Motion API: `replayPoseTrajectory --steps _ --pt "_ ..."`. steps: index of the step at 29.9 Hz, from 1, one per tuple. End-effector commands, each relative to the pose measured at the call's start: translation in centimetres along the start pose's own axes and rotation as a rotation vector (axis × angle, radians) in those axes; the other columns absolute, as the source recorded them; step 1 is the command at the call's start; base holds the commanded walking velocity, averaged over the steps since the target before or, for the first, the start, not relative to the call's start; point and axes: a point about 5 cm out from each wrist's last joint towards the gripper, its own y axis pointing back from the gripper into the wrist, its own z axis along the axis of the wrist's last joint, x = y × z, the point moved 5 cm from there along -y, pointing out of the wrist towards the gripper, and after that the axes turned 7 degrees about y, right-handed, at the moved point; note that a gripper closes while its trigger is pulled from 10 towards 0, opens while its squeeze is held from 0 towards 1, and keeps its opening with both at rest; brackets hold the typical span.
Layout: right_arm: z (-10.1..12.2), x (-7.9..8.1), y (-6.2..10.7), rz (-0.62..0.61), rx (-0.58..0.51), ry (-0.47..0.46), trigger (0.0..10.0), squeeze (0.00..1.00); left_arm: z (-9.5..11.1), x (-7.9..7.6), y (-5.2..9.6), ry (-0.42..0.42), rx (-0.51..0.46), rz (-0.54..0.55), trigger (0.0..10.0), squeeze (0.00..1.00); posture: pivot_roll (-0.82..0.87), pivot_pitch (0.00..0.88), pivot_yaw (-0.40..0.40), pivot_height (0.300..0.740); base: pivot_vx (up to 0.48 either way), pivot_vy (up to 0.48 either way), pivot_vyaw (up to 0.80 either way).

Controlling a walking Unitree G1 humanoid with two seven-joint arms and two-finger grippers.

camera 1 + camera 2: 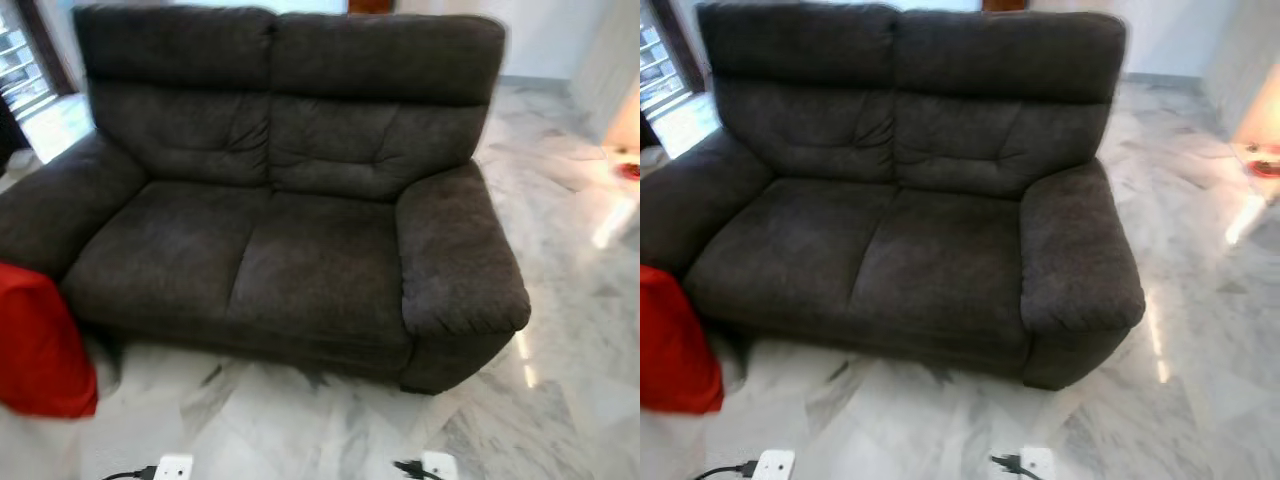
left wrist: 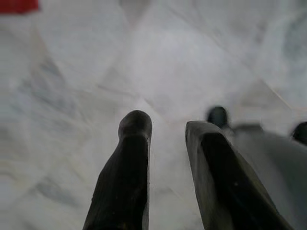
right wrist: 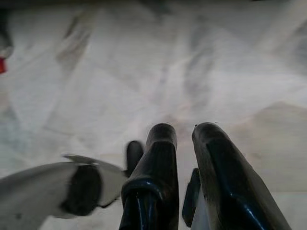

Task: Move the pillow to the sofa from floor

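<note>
While the pillow (image 1: 40, 345) leans by the sofa (image 1: 300, 220) — both claws face marble.

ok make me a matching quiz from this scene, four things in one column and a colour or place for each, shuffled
Things:
1. pillow
2. sofa
3. floor
4. left gripper

Colour or place:
A. white marble with grey veins
B. dark grey fabric, two seats
C. hanging over bare floor, fingers apart, holding nothing
D. red, on the floor beside the sofa's armrest on the robot's left

Pairs: 1-D, 2-B, 3-A, 4-C
</note>
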Motion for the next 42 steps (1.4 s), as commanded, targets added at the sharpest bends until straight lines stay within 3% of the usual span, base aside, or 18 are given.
replayPoseTrajectory --steps 1,4,42 --pt "-0.8 -0.8 0.2 -0.029 0.022 -0.020 10.0 0.00 -1.2 -0.1 0.1 -0.009 0.040 0.002 10.0 0.00 0.00 0.114 0.073 0.740 0.000 0.480 0.00" --pt "-1.1 -1.6 0.4 -0.041 0.025 -0.024 10.0 0.00 -1.2 0.0 0.1 -0.009 0.038 0.004 10.0 0.00 0.00 0.117 0.070 0.740 0.000 0.480 0.00" --pt "-1.4 -2.1 0.6 -0.052 0.027 -0.064 10.0 0.00 -1.0 0.0 0.1 0.004 0.034 0.001 10.0 0.00 0.01 0.123 0.065 0.740 0.000 0.480 0.00"
